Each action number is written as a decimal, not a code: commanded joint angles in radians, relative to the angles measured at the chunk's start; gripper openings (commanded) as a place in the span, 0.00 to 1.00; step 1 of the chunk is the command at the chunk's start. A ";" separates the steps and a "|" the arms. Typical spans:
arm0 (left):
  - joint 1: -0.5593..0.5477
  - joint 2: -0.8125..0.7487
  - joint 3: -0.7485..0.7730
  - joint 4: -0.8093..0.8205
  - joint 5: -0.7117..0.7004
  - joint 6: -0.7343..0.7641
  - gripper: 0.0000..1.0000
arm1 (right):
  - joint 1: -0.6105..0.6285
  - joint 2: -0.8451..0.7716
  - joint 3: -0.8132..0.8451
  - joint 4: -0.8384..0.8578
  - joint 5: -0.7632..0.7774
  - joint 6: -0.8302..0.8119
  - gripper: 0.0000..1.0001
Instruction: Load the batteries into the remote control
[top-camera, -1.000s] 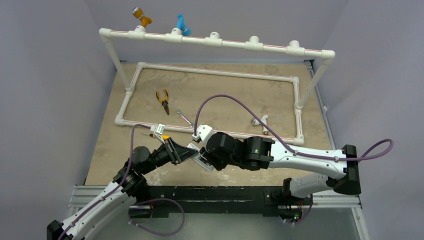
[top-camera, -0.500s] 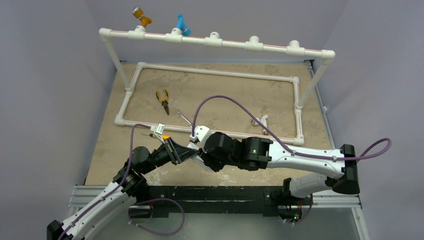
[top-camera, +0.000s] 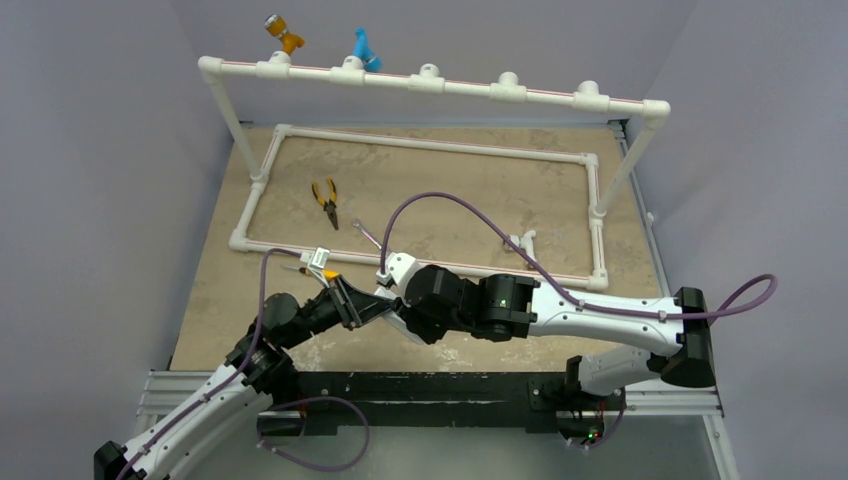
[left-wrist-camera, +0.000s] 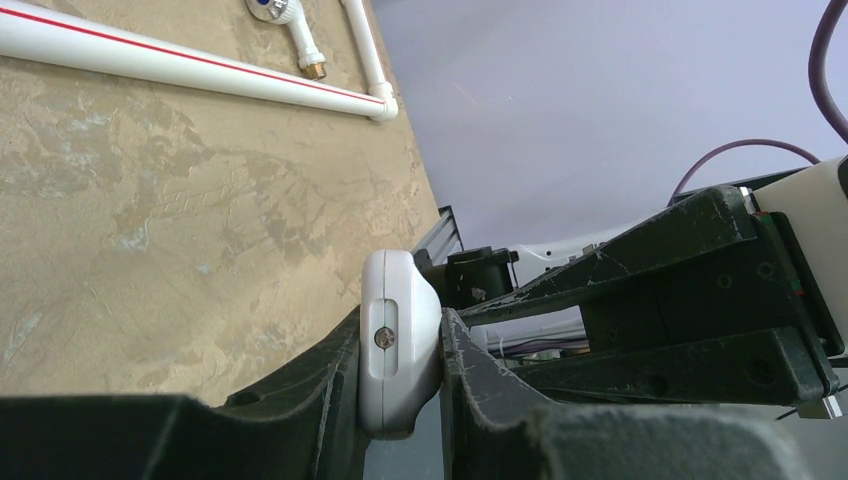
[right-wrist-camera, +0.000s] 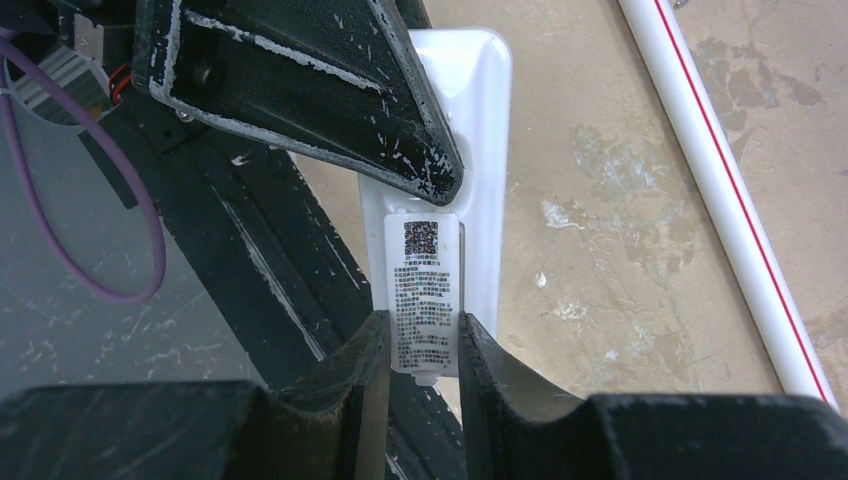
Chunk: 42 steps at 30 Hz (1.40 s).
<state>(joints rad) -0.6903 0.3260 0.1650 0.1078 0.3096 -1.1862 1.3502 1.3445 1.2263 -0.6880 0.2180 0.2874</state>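
Observation:
My left gripper is shut on the white remote control, seen end-on with a small screw in its end, held above the table's near edge. My right gripper is shut on the flat white cover piece with a printed label, held against the remote's back. One left finger lies across the remote's upper part. In the top view the two grippers meet tip to tip. The batteries are hidden.
A yellow-handled screwdriver lies just behind the left gripper. A silver wrench and yellow pliers lie inside the white pipe frame. A white fitting sits by the frame's front pipe. The black rail borders the table front.
The right arm has crept left, bringing its gripper and the cover piece closer onto the remote. The left arm has barely moved.

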 joint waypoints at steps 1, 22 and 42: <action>-0.004 -0.016 0.016 0.039 -0.003 -0.004 0.00 | 0.007 0.003 0.028 -0.003 0.010 -0.004 0.18; -0.003 -0.009 0.041 0.000 -0.016 -0.001 0.00 | 0.006 0.027 0.041 -0.031 -0.009 -0.008 0.19; -0.003 -0.016 0.048 -0.009 -0.022 -0.001 0.00 | 0.006 0.030 0.027 -0.019 -0.005 -0.009 0.21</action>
<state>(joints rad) -0.6903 0.3168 0.1665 0.0559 0.2947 -1.1858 1.3502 1.3746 1.2285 -0.7185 0.2165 0.2871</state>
